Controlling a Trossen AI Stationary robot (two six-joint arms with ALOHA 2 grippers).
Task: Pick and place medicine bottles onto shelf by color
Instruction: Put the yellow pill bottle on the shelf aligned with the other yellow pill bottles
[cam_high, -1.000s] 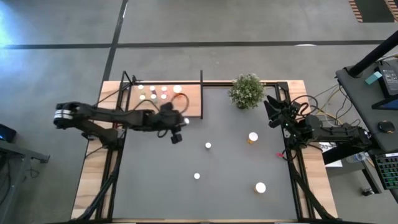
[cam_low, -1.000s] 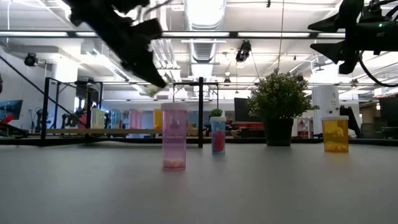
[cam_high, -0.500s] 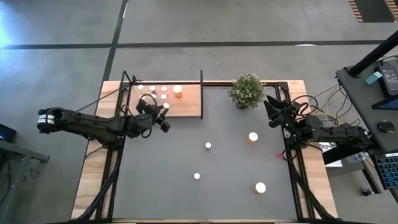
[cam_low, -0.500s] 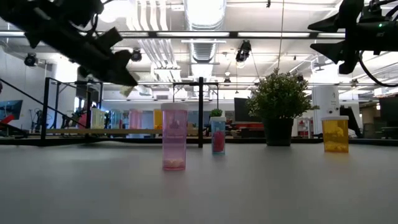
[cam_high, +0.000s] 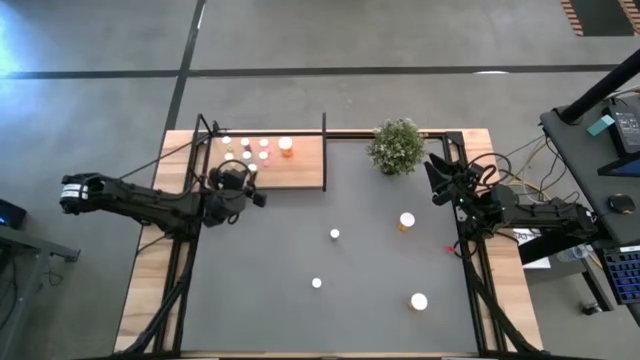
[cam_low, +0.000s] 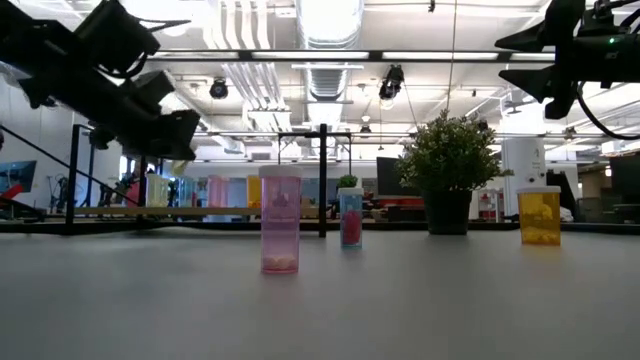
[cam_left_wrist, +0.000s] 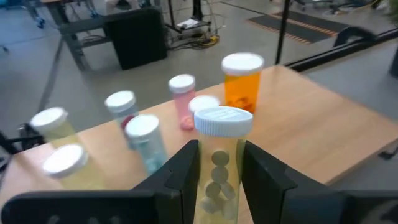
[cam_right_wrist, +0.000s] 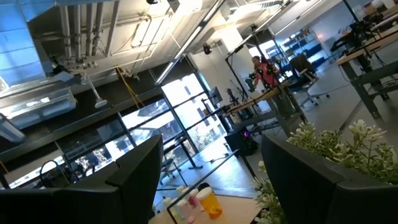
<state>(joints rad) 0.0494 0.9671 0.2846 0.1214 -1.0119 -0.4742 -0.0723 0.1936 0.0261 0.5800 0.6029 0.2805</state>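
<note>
My left gripper (cam_high: 247, 180) is shut on a yellow-green medicine bottle (cam_left_wrist: 217, 168) with a white cap, above the near left part of the light-wood shelf (cam_high: 305, 172). Several white-capped bottles (cam_high: 245, 150) and an orange one (cam_high: 286, 146) stand upright on the shelf. Other bottles stand on the dark tabletop: a pink one (cam_low: 280, 220), a bluish one (cam_low: 350, 217) and an orange one (cam_low: 540, 215). My right gripper (cam_high: 437, 178) waits open and empty at the table's right edge, beside the plant. My left gripper pinches the bottle's body below the cap (cam_left_wrist: 217, 146), one finger (cam_left_wrist: 186, 174) on each side. The fingers come from the table's left, slanting a little down. The bottle stays upright with its cap up, lifted above the shelf board; its lower end is hidden between the fingers.
A bushy potted plant (cam_high: 397, 146) stands at the far edge, right of the shelf. Black frame posts (cam_high: 324, 150) rise at the shelf's corners. Loose bottles stand at mid-table (cam_high: 334, 234), near the front (cam_high: 316, 283) and at the right (cam_high: 407, 220) (cam_high: 418, 301).
My left gripper has carried the bottle toward the table's left edge, from beside the shelf's near right corner to above its near left part, and has come a little lower. It has stayed shut on the bottle.
</note>
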